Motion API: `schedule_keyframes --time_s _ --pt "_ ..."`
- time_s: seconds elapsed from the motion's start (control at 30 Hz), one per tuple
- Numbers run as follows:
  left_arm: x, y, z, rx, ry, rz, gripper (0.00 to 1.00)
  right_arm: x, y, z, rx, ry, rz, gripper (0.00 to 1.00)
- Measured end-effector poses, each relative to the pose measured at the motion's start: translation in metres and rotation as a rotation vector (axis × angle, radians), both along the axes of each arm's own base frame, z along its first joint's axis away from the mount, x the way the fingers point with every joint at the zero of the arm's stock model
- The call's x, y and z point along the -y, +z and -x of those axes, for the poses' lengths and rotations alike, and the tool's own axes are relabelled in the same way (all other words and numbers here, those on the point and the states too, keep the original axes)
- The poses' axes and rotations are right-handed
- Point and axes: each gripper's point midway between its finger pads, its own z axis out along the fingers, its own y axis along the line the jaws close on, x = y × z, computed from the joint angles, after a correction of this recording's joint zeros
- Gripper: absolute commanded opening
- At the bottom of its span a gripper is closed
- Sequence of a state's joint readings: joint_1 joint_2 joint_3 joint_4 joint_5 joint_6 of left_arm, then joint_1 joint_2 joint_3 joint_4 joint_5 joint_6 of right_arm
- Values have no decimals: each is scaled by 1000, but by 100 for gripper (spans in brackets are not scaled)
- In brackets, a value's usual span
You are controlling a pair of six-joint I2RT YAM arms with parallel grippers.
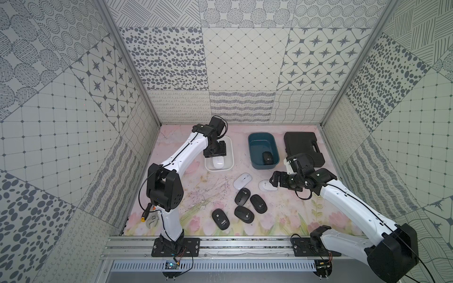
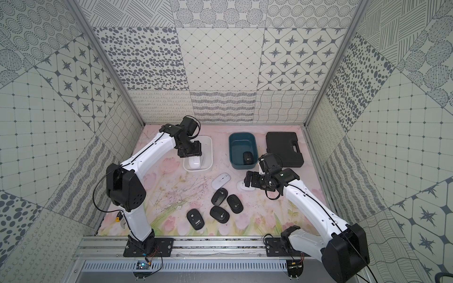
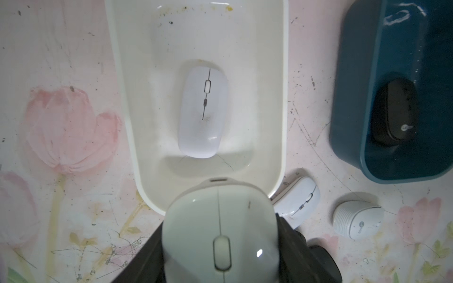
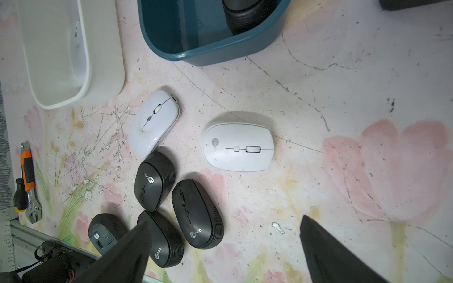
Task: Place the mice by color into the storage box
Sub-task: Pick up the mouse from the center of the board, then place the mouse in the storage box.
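Left wrist view: left gripper (image 3: 220,227) clamps a white mouse (image 3: 221,247) over the white tub (image 3: 282,98). Right gripper (image 4: 224,221) gapes wide, empty, by the loose white mouse (image 4: 237,147).

Your floral-print tabletop (image 1: 176,201) carries a white tub (image 1: 231,156), a teal tub (image 1: 255,164) and a black case (image 1: 300,142) at the back. Nearer you lie a slim white mouse (image 1: 242,180), a rounder white mouse (image 1: 266,185), three bunched black mice (image 1: 258,203), a fourth black mouse (image 1: 220,218) underside up, and a wrench (image 1: 152,219) at the left edge.

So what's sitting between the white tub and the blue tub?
Nothing: only bare mat separates the white tub and blue tub, as both top views show.
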State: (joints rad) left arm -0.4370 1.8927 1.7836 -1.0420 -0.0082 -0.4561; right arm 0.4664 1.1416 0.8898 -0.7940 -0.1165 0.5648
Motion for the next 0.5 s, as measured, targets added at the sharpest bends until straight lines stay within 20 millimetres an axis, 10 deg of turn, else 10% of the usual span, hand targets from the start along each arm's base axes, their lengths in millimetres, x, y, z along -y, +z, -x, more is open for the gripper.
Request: schedule_keyframes --time_s 0.5 --pt "-4 -45 -67 -2 -70 -128 45 -3 -12 0 -25 8 -2 99"
